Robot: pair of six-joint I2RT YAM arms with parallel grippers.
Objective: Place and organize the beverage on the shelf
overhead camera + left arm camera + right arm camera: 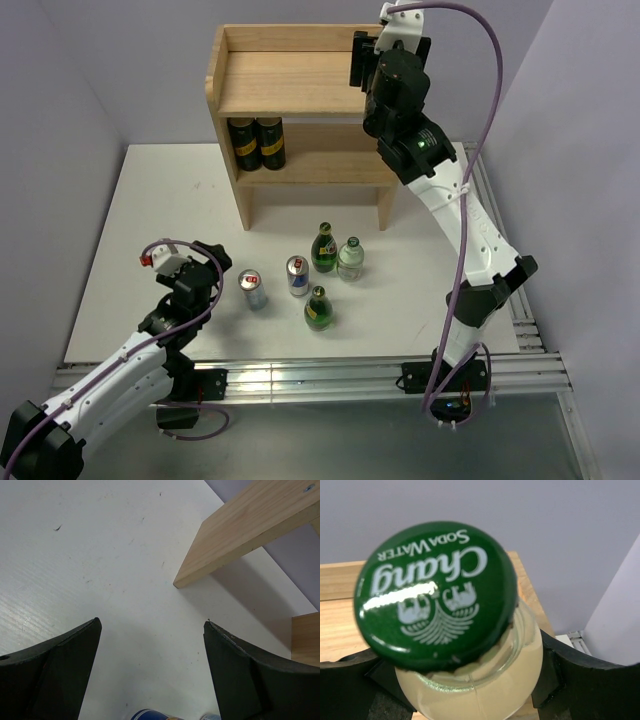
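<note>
Grips clear bottle (437, 592) at the neck in right gripper (462, 695), axis apparently upright, over right end of shelf (290, 88) (left gripper (152, 675) spread wide, empty, near cans (252, 288)).

White tabletop (140, 240), matte, with a few small dark specks in the left wrist view. Aluminium rails (320, 378) run along the near edge, with more rails (527, 330) down the right edge. Pale lilac-grey walls (60, 90) stand left, far and right. Two black-and-gold cans (268, 143) stand upright, touching, far, left of centre.
</note>
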